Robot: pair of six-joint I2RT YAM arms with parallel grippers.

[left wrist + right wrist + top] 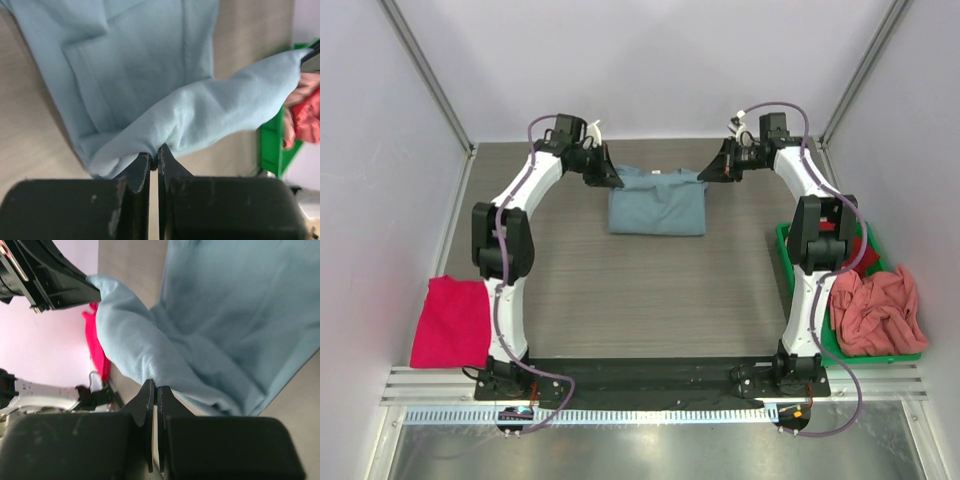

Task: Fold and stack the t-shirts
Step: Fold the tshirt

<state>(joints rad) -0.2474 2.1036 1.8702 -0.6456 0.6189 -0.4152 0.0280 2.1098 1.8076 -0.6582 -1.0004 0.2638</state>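
A dusty grey-blue t-shirt (658,205) lies partly folded at the far middle of the table. My left gripper (613,180) is shut on its far left corner, seen close in the left wrist view (154,155), where the cloth (150,75) rises into the jaws. My right gripper (705,175) is shut on the far right corner (156,387), with the cloth (225,315) drawn up between both grippers. A folded magenta-pink t-shirt (450,322) lies at the near left. A salmon-pink t-shirt (880,310) and a red one (865,255) sit crumpled in the bin.
The green plastic bin (785,255) stands at the right edge beside the right arm's base. White walls and metal posts close in the table at the back and sides. A black strip and slotted rail run along the near edge.
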